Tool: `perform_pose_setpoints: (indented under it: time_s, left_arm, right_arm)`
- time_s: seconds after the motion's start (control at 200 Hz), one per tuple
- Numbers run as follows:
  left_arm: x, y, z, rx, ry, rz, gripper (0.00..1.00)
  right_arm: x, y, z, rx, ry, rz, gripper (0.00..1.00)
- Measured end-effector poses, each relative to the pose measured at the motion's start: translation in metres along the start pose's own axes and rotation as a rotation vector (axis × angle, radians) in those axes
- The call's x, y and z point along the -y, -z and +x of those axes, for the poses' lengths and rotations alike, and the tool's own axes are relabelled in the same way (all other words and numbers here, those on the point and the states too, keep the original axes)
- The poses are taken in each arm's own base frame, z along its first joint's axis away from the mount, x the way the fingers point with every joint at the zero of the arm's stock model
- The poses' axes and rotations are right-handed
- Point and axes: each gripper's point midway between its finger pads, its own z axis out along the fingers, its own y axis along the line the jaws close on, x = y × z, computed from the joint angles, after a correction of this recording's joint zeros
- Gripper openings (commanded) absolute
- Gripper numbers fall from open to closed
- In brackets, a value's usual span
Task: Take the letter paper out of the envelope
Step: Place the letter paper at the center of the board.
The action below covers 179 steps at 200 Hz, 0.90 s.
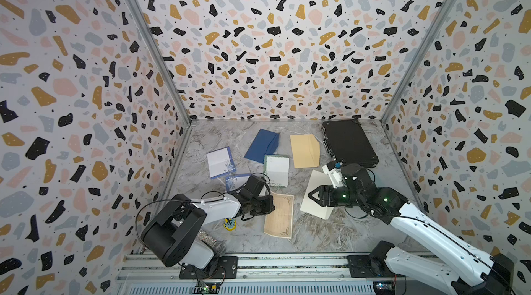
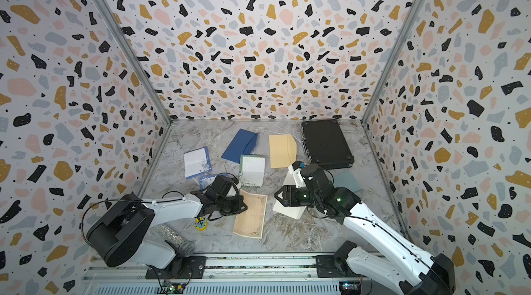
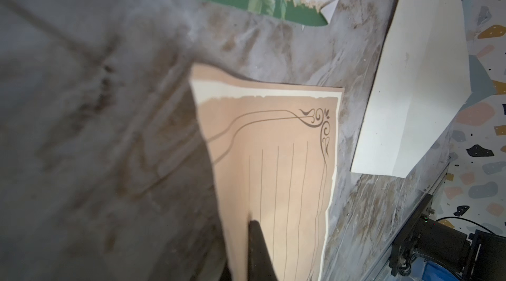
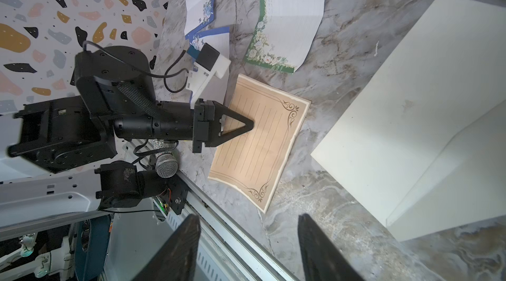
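At L gripper [image 4: 250,126] tips, letter paper [image 4: 262,153] pinched

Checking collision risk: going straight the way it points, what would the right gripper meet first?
Probably the tan lined letter paper held by the left gripper; if the right gripper runs higher, the left gripper itself.

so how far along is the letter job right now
Done: the tan letter paper lies fully clear of the white envelope, on the table with a gap between them. In hand: the left gripper is shut on that sheet's edge; the right gripper is open by the envelope, holding nothing. Left: probably only letting go of the sheet and backing both arms off.
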Motion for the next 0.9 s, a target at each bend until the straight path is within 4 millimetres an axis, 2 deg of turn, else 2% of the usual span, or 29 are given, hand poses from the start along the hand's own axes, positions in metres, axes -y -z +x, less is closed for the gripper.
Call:
perform_pose_setpoints:
  time_s: [0.02,0.055,0.175,0.475,0.716,0.896]
  left_arm:
    - [0.000,0.000,0.000,0.001,0.001,-0.002,0.00]
    - [-0.001,0.001,0.000,0.004,0.001,-0.009,0.07]
    - [-0.003,0.005,0.000,0.010,0.007,-0.027,0.20]
    - [0.000,0.036,-0.004,0.075,-0.002,-0.063,0.45]
    - [-0.012,0.045,0.006,0.053,0.011,-0.123,0.55]
    - [-0.016,0.055,0.010,0.051,0.011,-0.161,0.62]
  right_arm:
    - [0.000,0.000,0.000,-0.001,0.000,0.000,0.63]
    - [0.001,-0.001,0.000,-0.004,-0.001,0.002,0.63]
    - [0.002,-0.002,0.001,-0.008,-0.002,0.009,0.65]
    - [0.014,-0.002,0.000,0.007,0.005,0.068,0.66]
    - [0.028,-0.010,0.001,-0.013,0.005,0.136,0.69]
    - [0.028,-0.009,-0.005,-0.007,0.018,0.165,0.70]
